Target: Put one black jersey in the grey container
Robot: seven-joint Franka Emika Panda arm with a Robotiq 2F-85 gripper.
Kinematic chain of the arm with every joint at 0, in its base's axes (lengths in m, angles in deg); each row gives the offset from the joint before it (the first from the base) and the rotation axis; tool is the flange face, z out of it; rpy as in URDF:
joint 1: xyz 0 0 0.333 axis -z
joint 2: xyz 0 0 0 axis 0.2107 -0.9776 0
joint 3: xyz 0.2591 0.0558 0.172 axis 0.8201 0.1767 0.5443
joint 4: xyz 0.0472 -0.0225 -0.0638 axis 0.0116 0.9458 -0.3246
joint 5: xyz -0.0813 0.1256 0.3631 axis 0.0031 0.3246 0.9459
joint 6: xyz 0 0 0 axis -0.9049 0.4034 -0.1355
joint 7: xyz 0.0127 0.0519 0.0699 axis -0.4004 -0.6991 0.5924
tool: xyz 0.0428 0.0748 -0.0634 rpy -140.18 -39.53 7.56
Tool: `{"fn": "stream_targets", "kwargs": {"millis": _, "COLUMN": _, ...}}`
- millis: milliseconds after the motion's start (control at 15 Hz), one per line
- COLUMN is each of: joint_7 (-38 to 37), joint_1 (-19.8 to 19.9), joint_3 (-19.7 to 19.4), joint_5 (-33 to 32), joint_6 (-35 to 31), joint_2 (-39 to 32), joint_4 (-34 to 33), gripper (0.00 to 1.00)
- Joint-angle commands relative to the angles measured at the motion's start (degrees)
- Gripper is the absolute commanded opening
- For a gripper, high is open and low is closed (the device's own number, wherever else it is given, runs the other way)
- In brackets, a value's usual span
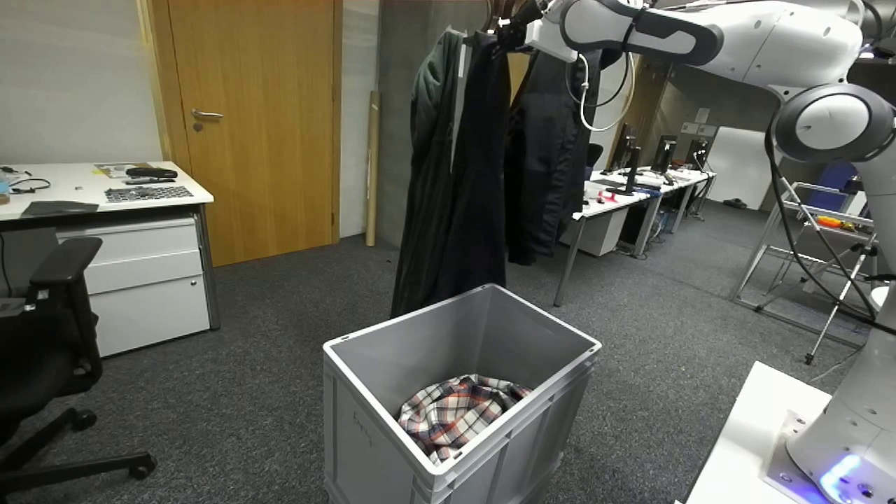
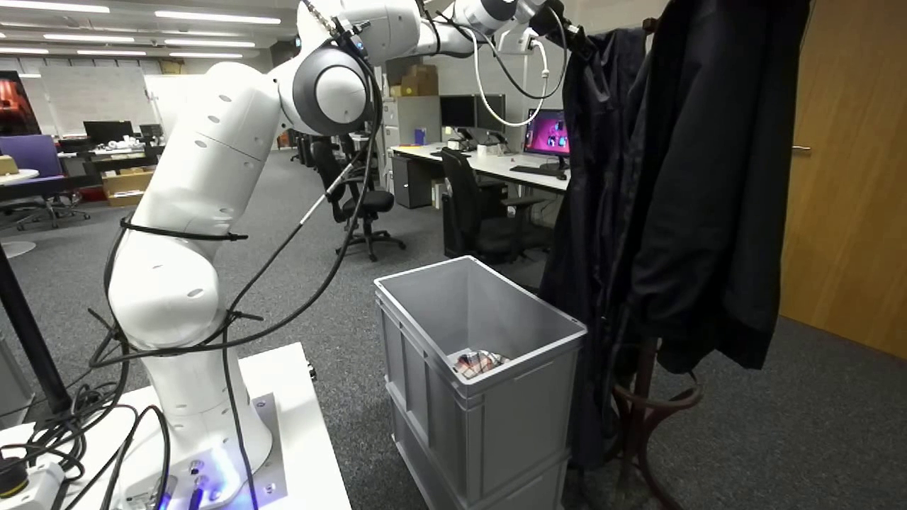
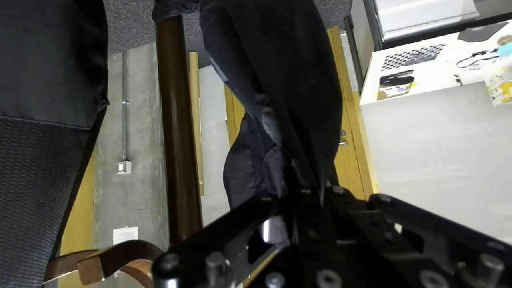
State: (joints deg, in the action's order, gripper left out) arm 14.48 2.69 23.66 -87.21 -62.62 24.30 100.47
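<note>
Currently, I observe the gripper [image 3: 306, 192] closed on a pinch of fabric at the upper part of the black jersey [image 1: 479, 168]. The garment hangs long and limp outside the grey container [image 1: 378, 455], just beside it; in an exterior view the container hides its lower end. I cannot tell whether the jersey is free of the coat stand [image 3: 178, 120]. Inside the container I record 1 plaid cloth [image 1: 455, 413], crumpled. Nearby hangs 1 shorter black jacket [image 2: 716, 184].

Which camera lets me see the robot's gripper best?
The wrist view: there the gripper is closest and biggest, shut on the black jersey. Both exterior views show it small and dark, near the top edge.
</note>
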Motion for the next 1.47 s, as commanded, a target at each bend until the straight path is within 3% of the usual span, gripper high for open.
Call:
{"fn": "stream_targets", "kwargs": {"millis": 0, "joint_7": -1.0, "joint_1": -0.8, "joint_3": -1.1, "joint_5": -1.7, "joint_6": -2.4, "joint_2": -0.4, "joint_4": -3.1, "gripper": 0.0}}
{"fn": "stream_targets", "kwargs": {"millis": 1400, "joint_7": -0.3, "joint_1": -2.9, "joint_3": -1.1, "joint_5": -1.9, "joint_6": -10.4, "joint_2": 1.0, "joint_4": -5.7, "gripper": 0.0}}
